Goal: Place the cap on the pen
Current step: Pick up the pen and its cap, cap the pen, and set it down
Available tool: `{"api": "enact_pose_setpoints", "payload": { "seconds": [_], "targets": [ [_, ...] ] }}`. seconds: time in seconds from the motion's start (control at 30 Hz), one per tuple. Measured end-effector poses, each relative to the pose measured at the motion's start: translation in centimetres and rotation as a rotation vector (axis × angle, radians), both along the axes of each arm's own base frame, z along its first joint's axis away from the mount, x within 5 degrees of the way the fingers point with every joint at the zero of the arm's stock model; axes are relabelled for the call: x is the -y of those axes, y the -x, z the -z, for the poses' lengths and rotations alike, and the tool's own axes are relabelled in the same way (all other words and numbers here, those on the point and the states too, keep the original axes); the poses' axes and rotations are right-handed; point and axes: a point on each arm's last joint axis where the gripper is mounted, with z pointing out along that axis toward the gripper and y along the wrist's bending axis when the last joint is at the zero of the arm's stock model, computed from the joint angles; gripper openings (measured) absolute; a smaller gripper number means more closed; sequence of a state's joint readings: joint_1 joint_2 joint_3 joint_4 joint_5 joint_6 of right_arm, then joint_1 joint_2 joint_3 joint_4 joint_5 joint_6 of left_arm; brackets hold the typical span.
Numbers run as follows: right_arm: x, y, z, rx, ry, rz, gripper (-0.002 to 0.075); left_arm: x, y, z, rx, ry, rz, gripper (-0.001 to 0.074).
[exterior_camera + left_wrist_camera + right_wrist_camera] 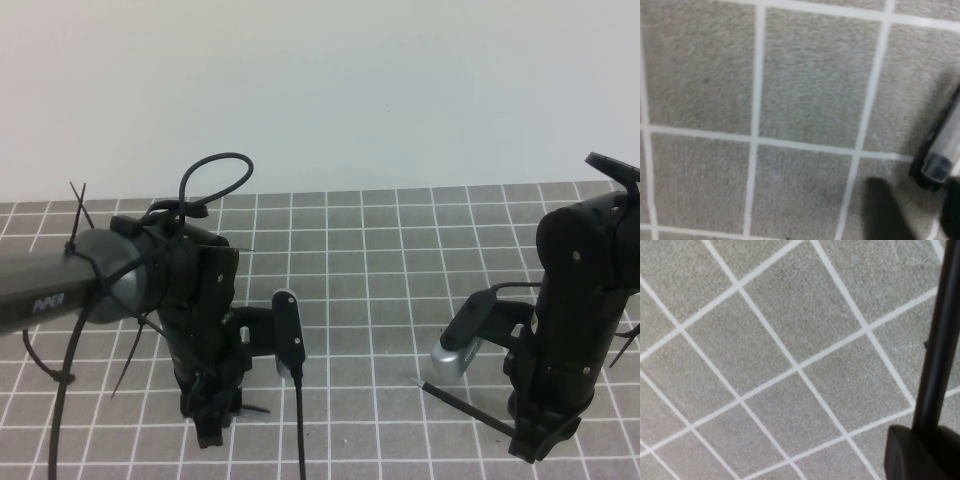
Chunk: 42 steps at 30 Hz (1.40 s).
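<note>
**Right gripper pinches the pen low over the mat; left gripper is down beside a grey tube**

Right gripper (pixel 540 446) points down close to the gridded mat (pixel 380 250) at the near edge of the high view, pressed together on a black pen (pixel 465 407). From the pinch the pen slants away toward the left gripper (pixel 212 428), its tip just above or on the mat; I cannot tell which. Several bare grid squares lie between the pen's tip and the left gripper. Beyond both grippers the mat runs on to a straight far edge, where it meets a pale wall (pixel 320 90).

The right wrist view shows what the high view hides: the pen's shaft comes out from between two dark fingers (pixel 920 452) and crosses the white grid lines at an angle.

The left wrist view best shows a grey translucent tube with a dark end, likely the pen cap (pixel 941 147), lying close against the left gripper. Whether that gripper grips it, I cannot tell.

The left arm reaches in level from the side, bends sharply at the wrist and drops steeply, with a black cable (pixel 300 430) hanging beside it. The right arm stands nearly upright over its gripper.
</note>
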<state>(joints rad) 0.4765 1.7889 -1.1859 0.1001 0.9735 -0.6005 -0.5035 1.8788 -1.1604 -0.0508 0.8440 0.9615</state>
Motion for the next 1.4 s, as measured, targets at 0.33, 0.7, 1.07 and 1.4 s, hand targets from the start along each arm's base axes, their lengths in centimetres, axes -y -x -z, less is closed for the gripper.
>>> {"api": "enact_pose_setpoints", "payload": {
  "seconds": [0.33, 0.7, 1.07, 1.4],
  "targets": [
    [0.0, 0.0, 0.0, 0.004, -0.001, -0.003, -0.0003, -0.3, -0.1, -0.1, 0.019, -0.025, -0.007, 0.0451],
    [0.0, -0.1, 0.0, 0.012, 0.005, -0.005, -0.0003, 0.7, 0.0, -1.6, 0.021, 0.064, 0.175, 0.0426],
    [0.0, -0.3, 0.0, 0.037, -0.003, -0.008, -0.0003, 0.8, 0.0, -1.0, 0.008, 0.068, 0.216, 0.0343],
    [0.1, -0.4, 0.0, 0.044, 0.015, -0.016, -0.0003, 0.8, -0.1, 0.1, -0.022, 0.051, 0.232, 0.0207]
  ]
}}
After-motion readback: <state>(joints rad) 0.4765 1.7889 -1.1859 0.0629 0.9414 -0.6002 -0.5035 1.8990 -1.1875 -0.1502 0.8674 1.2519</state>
